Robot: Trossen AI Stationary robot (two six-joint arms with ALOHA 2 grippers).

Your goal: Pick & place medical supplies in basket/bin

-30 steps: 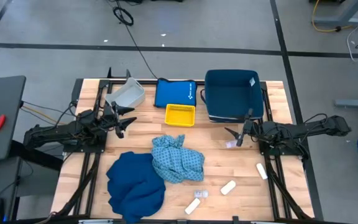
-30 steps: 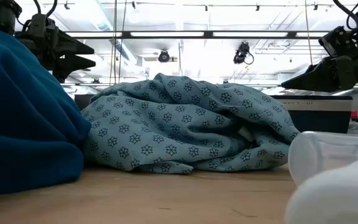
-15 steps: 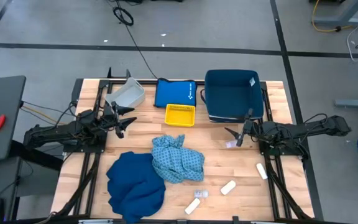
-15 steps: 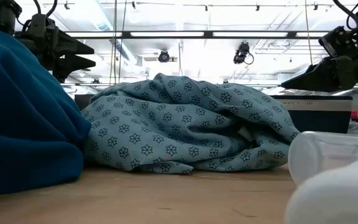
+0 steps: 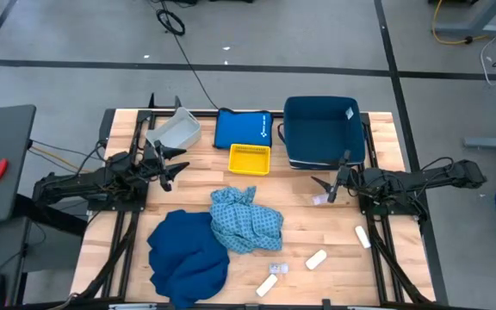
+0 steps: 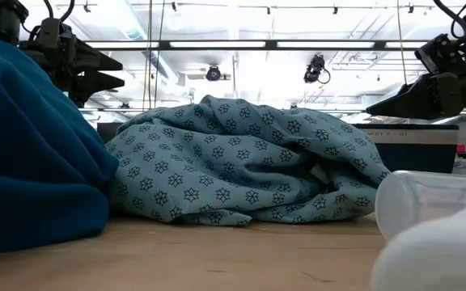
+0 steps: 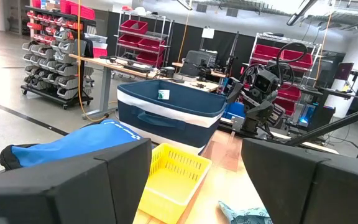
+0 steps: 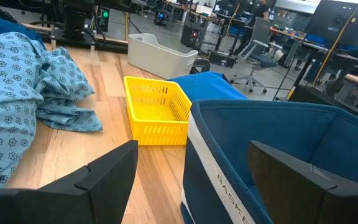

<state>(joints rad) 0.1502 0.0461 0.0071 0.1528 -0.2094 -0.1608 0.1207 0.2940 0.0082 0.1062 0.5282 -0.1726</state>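
No displacement since the prior frame: left pincer and right pincer both hover released and empty over the surface, with patterned cloth, dark-blue cloth and 3 white rolls lying outside the blue bin.

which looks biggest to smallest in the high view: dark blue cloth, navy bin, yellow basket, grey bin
1. dark blue cloth
2. navy bin, close to the cloth in spread
3. grey bin and yellow basket: too alike to rank
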